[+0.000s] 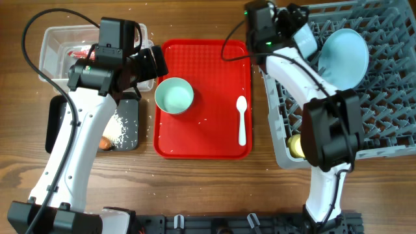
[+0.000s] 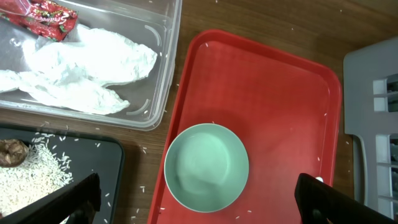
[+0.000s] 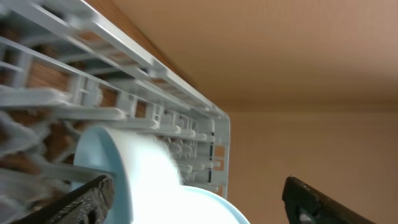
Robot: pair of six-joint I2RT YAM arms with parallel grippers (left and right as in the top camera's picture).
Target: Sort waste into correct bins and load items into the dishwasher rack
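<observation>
A pale teal bowl (image 1: 174,95) sits upright on the red serving tray (image 1: 208,140), and a white spoon (image 1: 242,120) lies to its right. My left gripper (image 1: 148,65) hovers open above the bowl (image 2: 206,166), its fingers (image 2: 199,202) wide on either side. The clear tub (image 1: 52,45) holds white napkins (image 2: 81,62) and the red wrapper (image 2: 43,15). The black tray (image 1: 127,123) holds rice (image 2: 31,177) and a brown scrap (image 2: 11,152). My right gripper (image 1: 292,29) is open over the grey rack (image 1: 390,130), around a second pale bowl (image 3: 155,180). The blue plate (image 1: 344,57) stands in the rack.
A yellow cup (image 1: 296,144) sits in the rack's front left corner. Loose rice grains lie on the wooden table between the black tray and the red tray (image 2: 149,186). The rack's left edge (image 2: 373,124) is close to the red tray's right side.
</observation>
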